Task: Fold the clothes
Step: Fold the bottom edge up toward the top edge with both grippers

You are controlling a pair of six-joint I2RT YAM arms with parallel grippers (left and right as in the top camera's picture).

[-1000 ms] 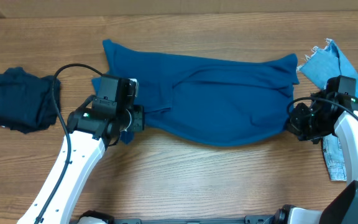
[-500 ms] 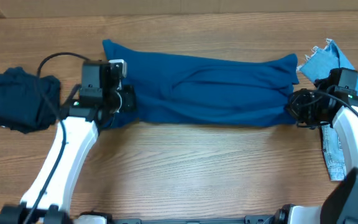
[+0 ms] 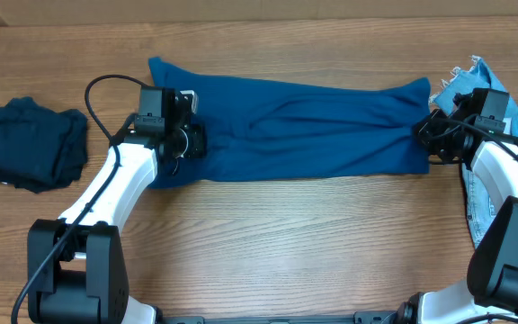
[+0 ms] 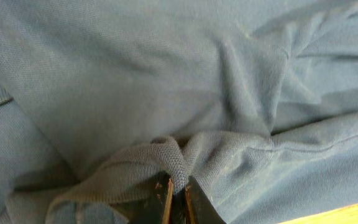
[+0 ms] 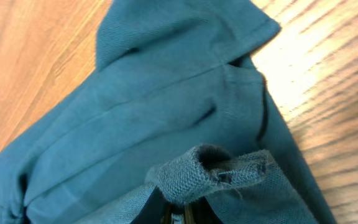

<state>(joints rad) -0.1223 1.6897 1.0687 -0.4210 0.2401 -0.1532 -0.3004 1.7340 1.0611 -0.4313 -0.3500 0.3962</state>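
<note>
The light wooden table (image 3: 268, 252) carries a large mid-blue knit garment (image 3: 313, 135), stretched as a long band across its middle. A crumpled dark navy garment (image 3: 30, 144) lies far left and pale blue frayed denim (image 3: 468, 79) far right. Both claws are narrow: the left gripper (image 4: 176, 196) pinches a fold at the band's left end, the right gripper (image 5: 179, 214) 1 at its right end.

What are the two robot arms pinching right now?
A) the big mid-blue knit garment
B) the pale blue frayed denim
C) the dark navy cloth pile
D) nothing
A: the left arm's fingers and the right arm's fingers each pinch a fold of the large mid-blue knit garment, one at each end.
</note>
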